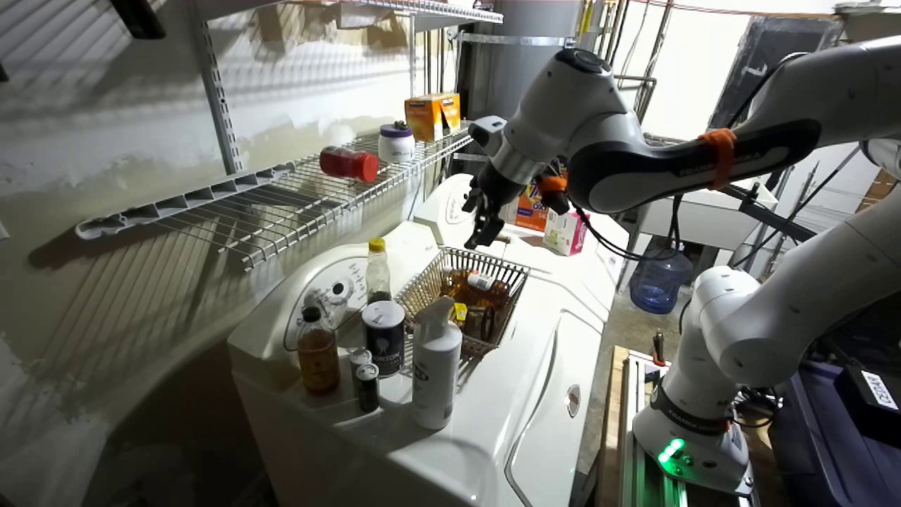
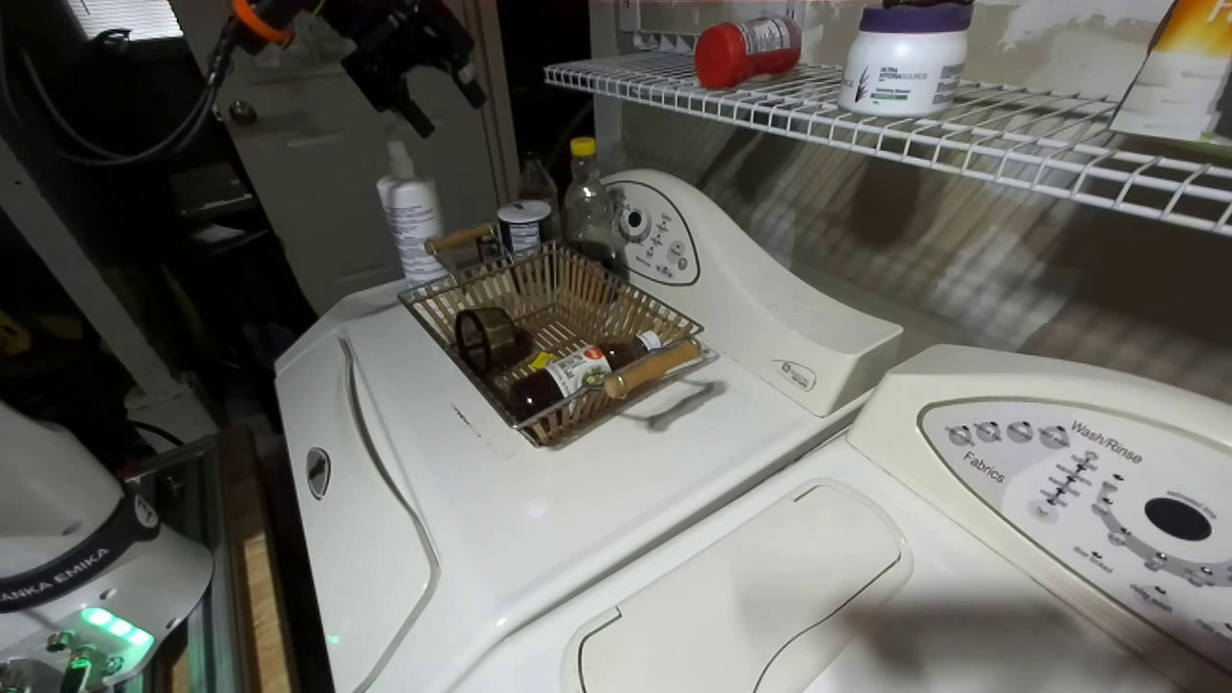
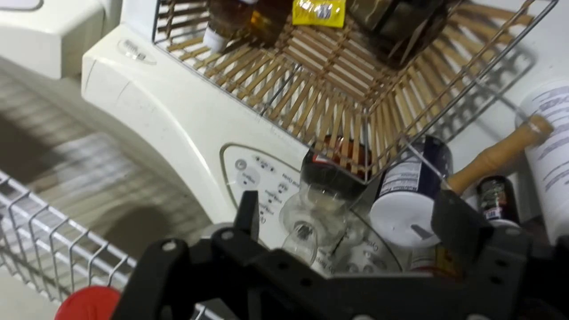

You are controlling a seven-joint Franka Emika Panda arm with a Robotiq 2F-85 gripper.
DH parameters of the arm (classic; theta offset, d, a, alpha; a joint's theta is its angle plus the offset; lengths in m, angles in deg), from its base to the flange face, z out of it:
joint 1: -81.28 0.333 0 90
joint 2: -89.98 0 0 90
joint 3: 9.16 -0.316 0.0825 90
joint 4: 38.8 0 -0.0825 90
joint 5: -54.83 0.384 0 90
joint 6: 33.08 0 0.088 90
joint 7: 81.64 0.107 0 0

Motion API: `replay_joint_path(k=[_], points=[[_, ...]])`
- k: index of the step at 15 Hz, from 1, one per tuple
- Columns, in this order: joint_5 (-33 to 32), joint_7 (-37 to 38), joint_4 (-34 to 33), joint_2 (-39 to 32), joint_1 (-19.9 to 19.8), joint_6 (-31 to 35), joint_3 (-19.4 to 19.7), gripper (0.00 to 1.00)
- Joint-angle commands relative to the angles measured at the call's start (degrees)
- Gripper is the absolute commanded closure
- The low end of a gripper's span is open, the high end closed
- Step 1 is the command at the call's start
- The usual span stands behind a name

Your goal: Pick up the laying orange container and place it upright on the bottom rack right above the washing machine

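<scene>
The reddish-orange container (image 1: 347, 163) lies on its side on the bottom rack (image 1: 303, 234), a white wire shelf along the wall. Both also show in an exterior view, the container (image 2: 746, 50) with its red lid facing out over the rack's lip (image 2: 818, 127). In the wrist view only its red lid (image 3: 89, 304) shows at the lower left. Two white machines stand below the rack. The washing machine (image 2: 799, 626) has a "Wash/Rinse" panel. My gripper (image 1: 470, 224) hangs above the basket-bearing machine, apart from the container. Its fingers (image 3: 351, 213) are open with nothing between them.
A purple-lidded jar (image 1: 395, 146) and an orange box (image 1: 426, 120) stand on the rack near the container. Below, a wire basket (image 2: 472, 385) with bottles, a spray bottle (image 1: 435, 377), a salt canister (image 1: 383, 341) and a yellow-capped bottle (image 1: 378, 271) stand on a machine.
</scene>
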Motion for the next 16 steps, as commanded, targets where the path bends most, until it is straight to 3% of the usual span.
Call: replay_joint_path(k=[1,5,6,16], points=[[-4.71,0.51,-9.57,-8.07,-0.54,2.18,-0.87,0.00],[-8.83,0.71,-18.39,-14.74,-1.05,2.16,-1.63,0.00],[-6.33,0.22,-12.94,-10.06,0.43,2.35,-0.25,0.00],[-6.47,0.19,-13.61,-10.90,0.53,2.34,-0.15,0.00]])
